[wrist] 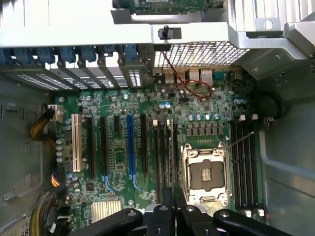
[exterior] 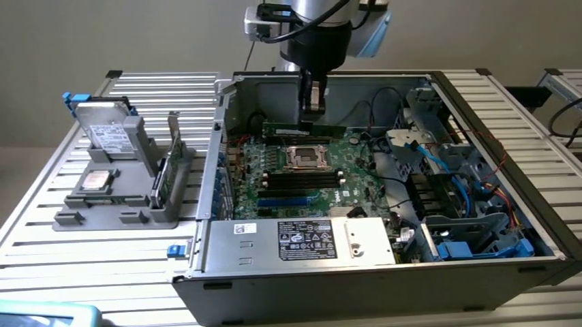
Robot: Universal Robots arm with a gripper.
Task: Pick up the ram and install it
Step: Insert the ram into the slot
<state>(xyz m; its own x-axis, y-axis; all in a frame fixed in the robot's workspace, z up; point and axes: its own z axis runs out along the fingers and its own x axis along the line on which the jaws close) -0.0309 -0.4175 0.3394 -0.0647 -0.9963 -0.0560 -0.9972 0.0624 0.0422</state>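
Note:
The ram (exterior: 332, 129) is a long, narrow green stick hanging level above the back of the motherboard (exterior: 355, 174) inside the open computer case (exterior: 364, 272). My gripper (exterior: 312, 120) comes straight down from above and is shut on the ram near its middle. It hangs just behind the silver CPU socket (exterior: 307, 158), and the black memory slots (exterior: 300, 179) lie nearer the front. In the wrist view my gripper (wrist: 173, 209) sits over the board at the bottom edge, just past the memory slots (wrist: 165, 152) and the CPU socket (wrist: 204, 172), with the ram showing as a thin dark edge between the fingers.
A grey fixture (exterior: 109, 214) at the exterior view's left holds a silver hard drive (exterior: 111, 136) and an upright green board (exterior: 163, 174). The power supply (exterior: 300, 240) fills the case front. Cables and blue drive brackets (exterior: 454, 204) crowd the case's right side. Case walls enclose the board.

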